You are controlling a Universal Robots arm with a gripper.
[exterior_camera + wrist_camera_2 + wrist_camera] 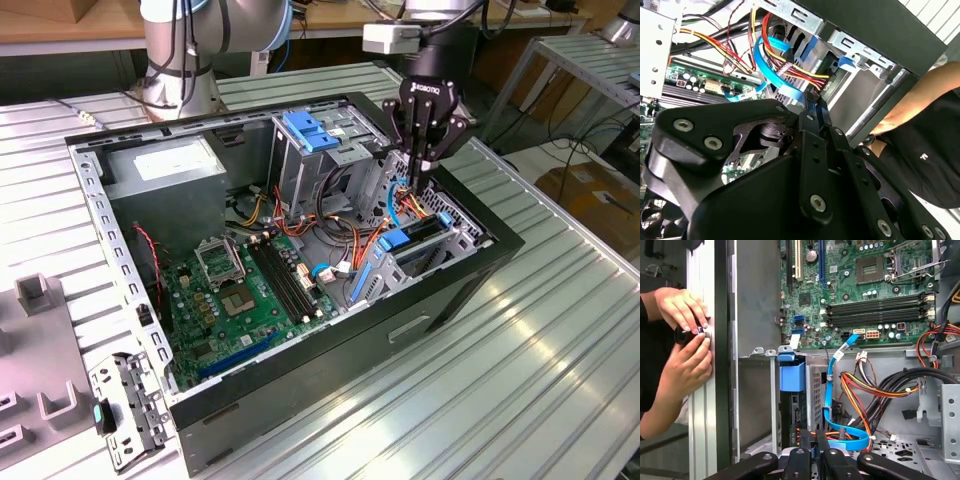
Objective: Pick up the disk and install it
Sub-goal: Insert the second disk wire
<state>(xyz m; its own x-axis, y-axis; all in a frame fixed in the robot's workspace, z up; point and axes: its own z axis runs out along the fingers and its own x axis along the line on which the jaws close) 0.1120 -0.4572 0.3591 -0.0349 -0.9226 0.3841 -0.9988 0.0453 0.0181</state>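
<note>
Tool [418, 178] narrow, holding something, over open case [480, 262] on ribbed metal table [520, 380].

motherboard [860, 285], blue cable [832, 390], person's hands [682, 340]

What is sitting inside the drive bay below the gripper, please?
The disk sits there, its blue rails showing between the bay's metal walls. The gripper hangs above among cables; the bay walls cover the disk's lower part.

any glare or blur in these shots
Exterior view: window light streaks glare across the ribbed metal table; the open case's interior is evenly lit. Second wrist view: the close gripper looks soft and dark. First wrist view: motherboard sharp, no glare.
</note>
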